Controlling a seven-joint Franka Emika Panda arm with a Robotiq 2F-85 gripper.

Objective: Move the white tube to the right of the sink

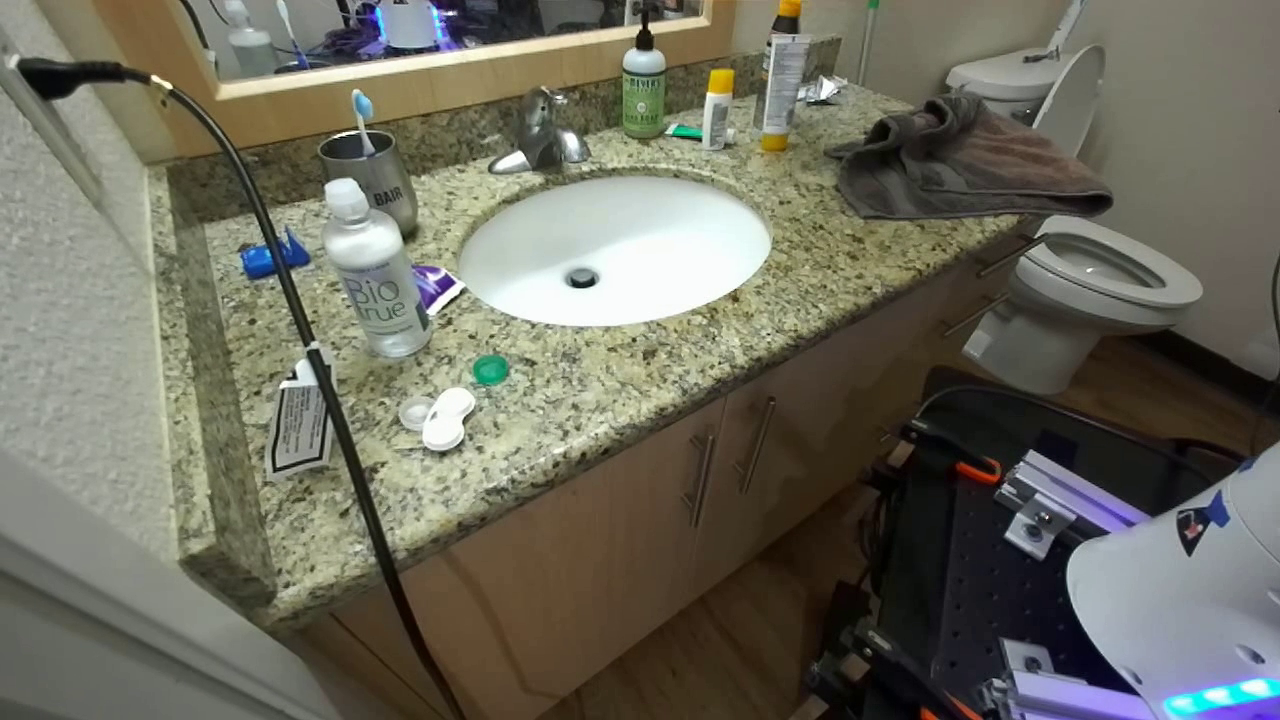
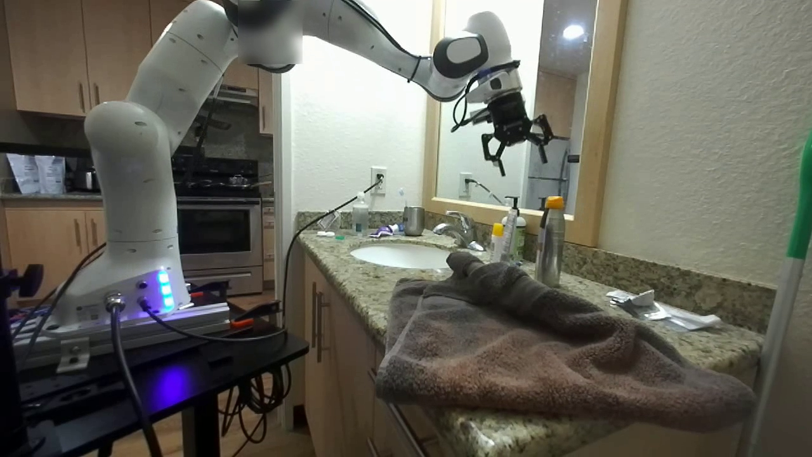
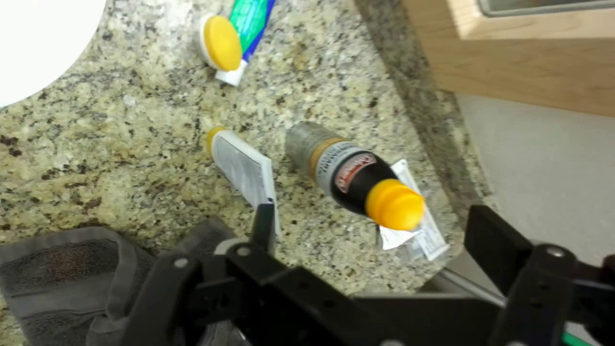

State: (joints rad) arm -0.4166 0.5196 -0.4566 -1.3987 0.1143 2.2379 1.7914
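Observation:
The white tube (image 1: 787,85) stands upright on its yellow cap on the granite counter, beyond the sink (image 1: 640,240) in an exterior view. It also shows beside the soap bottle in an exterior view (image 2: 508,233) and, seen from above, left of centre in the wrist view (image 3: 240,166). The sink also shows in an exterior view (image 2: 399,255) and at the top left of the wrist view (image 3: 38,43). My gripper (image 2: 523,164) is open and empty, high above the counter. In the wrist view its fingers (image 3: 372,218) are wide apart; the left fingertip overlaps the tube's upper end in the picture.
A dark bottle with a yellow cap (image 3: 353,173) stands close to the tube. A small yellow-capped bottle (image 1: 717,110), green soap bottle (image 1: 643,95) and faucet (image 1: 543,135) stand nearby. A grey towel (image 2: 539,336) covers the counter's front. The mirror frame (image 2: 596,158) is behind.

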